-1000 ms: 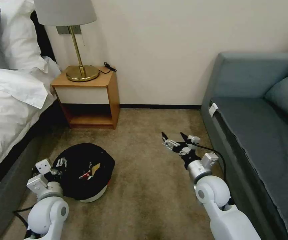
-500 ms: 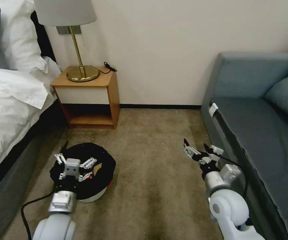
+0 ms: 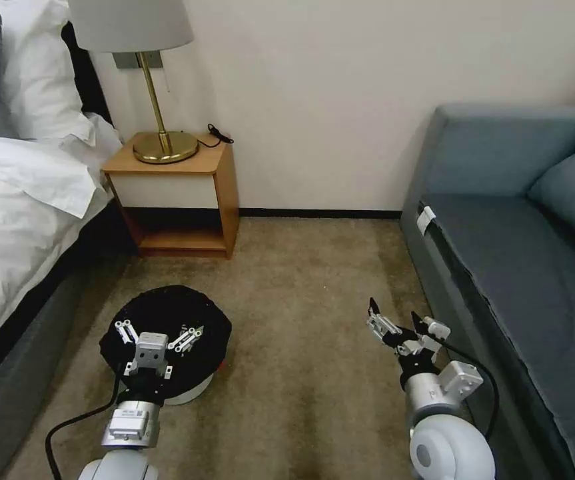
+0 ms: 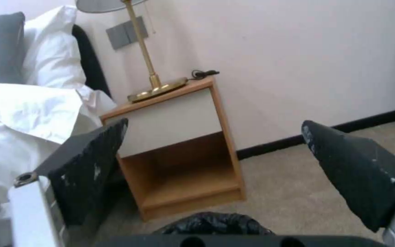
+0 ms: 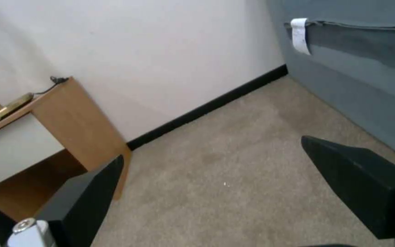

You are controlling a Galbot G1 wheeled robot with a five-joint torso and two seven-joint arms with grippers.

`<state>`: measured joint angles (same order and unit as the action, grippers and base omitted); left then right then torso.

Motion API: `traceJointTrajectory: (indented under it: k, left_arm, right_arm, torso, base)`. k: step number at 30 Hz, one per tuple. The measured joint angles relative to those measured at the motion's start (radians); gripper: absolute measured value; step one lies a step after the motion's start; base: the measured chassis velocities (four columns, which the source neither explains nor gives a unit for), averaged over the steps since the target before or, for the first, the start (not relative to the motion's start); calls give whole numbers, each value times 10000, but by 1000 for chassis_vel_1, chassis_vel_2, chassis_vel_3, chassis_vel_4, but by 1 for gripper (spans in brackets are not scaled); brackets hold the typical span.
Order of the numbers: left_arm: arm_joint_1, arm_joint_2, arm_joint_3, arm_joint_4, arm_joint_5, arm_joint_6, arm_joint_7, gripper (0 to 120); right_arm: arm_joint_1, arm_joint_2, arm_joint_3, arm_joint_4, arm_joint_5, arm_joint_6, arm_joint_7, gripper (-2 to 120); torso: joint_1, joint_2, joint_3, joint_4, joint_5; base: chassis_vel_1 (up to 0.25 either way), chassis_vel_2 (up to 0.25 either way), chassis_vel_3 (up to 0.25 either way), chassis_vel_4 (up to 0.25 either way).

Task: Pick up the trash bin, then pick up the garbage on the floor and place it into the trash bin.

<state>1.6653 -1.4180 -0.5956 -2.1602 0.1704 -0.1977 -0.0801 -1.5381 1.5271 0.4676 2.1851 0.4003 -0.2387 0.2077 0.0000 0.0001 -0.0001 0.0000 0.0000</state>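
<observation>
left gripper over trash bin, fingers apart, empty | right gripper above carpet, fingers apart, empty

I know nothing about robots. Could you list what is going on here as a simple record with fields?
Place: bedroom carpet between bed and sofa
Trash bin: on the floor, lined with a black bag
Left tool: open, above the bin's mouth
Right tool: open, empty, above bare carpet near the sofa
Nightstand: against the wall, lamp on top
</observation>
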Motion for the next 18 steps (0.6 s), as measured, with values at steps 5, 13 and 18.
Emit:
traceJointTrajectory:
  k: [5,13,18]
  left_arm:
    - [-8,-1,-5,0,-23,6,-10,100]
    - [-17,1,-10,5,-42,26,-20,100]
    - [-21,3,-14,8,-51,35,-24,100]
  right_arm:
    - [13,-11,-8,-1,3,-4,-12,100]
    - [30,-23,-14,-11,11,-10,-21,100]
    - [35,-29,-19,-18,16,-13,-24,100]
  torso:
    - [1,0,0,0,0]
    - [0,0,1,0,0]
    - [1,0,1,0,0]
  base:
    - [0,0,0,0]
    - [0,0,0,0]
    - [0,0,0,0]
